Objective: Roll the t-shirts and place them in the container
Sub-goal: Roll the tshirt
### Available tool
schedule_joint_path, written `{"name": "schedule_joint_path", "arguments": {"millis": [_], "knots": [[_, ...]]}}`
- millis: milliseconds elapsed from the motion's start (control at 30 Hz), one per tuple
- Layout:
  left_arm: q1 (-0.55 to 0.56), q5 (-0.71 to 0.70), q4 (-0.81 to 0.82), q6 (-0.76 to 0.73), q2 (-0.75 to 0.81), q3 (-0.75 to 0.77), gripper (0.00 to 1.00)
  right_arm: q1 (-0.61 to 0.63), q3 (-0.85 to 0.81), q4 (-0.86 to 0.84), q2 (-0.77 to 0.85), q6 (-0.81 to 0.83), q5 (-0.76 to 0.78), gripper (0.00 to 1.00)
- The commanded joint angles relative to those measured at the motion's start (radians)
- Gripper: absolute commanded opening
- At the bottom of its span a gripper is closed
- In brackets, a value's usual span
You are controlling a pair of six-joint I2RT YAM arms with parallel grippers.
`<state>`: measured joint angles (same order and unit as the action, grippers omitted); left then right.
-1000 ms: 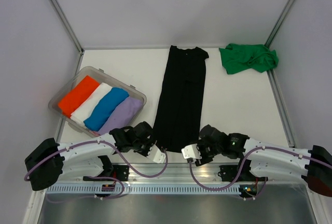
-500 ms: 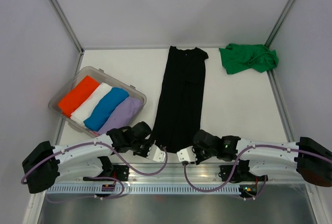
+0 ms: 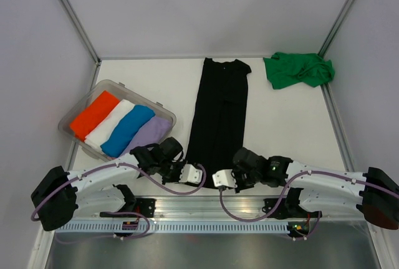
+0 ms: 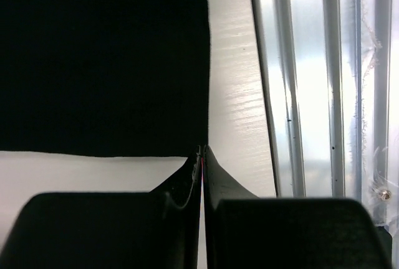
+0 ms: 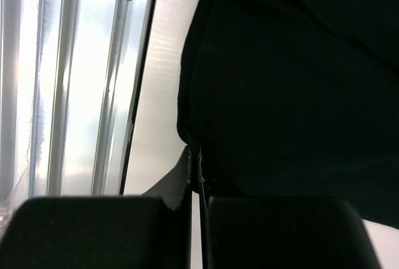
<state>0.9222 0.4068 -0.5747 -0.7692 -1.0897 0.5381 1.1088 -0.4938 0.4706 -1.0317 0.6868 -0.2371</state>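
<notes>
The black t-shirt point(image 3: 218, 113) lies folded into a long narrow strip down the middle of the table, its hem towards the arms. My left gripper point(image 3: 199, 174) is at the hem's left corner. In the left wrist view its jaws point(image 4: 203, 151) are pressed together just above the corner of the flat black cloth point(image 4: 100, 63). At the hem's right corner, my right gripper point(image 3: 215, 179) is shut on the cloth. The right wrist view shows that gripper point(image 5: 199, 154) with the hem point(image 5: 299, 82) bunched and raised at its tips. The green t-shirt point(image 3: 298, 70) lies crumpled at the back right.
A clear plastic tub point(image 3: 64, 126) on the left holds rolled orange point(image 3: 93, 114), white point(image 3: 111, 124), blue point(image 3: 128, 130) and lilac point(image 3: 149, 135) shirts. A metal rail point(image 3: 206, 224) runs along the table's near edge just to the near side of both grippers. Grey walls enclose the table.
The right gripper has closed on the shirt's hem. The left gripper closed earlier and has risen slightly at the hem's corner. The hem has drawn in slightly.
</notes>
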Motion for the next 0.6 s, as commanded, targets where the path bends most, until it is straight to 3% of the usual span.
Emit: {"name": "schedule_joint_path", "arguments": {"millis": [0,233,267,367,467,567], "knots": [[-0.049,0.096,-0.039,0.05,-0.048,0.074,0.02,-0.061,-0.069,0.075,-0.024,0.005,-0.125,0.0],[-0.072,0.11,-0.089,-0.04,-0.064,0.108,0.06,-0.217,-0.095,0.099,-0.025,0.042,-0.225,0.0],[-0.066,0.101,-0.088,-0.089,-0.047,0.096,0.19,-0.219,-0.089,0.086,-0.028,0.042,-0.222,0.0],[-0.046,0.057,-0.064,-0.163,-0.015,0.06,0.41,-0.219,-0.089,0.074,-0.042,0.04,-0.212,0.0],[-0.029,0.053,-0.024,-0.237,0.007,0.036,0.55,-0.218,-0.085,0.057,-0.039,0.043,-0.202,0.0],[0.001,0.044,0.039,-0.252,-0.027,0.036,0.6,-0.218,-0.08,0.043,-0.044,0.042,-0.194,0.0]]}}
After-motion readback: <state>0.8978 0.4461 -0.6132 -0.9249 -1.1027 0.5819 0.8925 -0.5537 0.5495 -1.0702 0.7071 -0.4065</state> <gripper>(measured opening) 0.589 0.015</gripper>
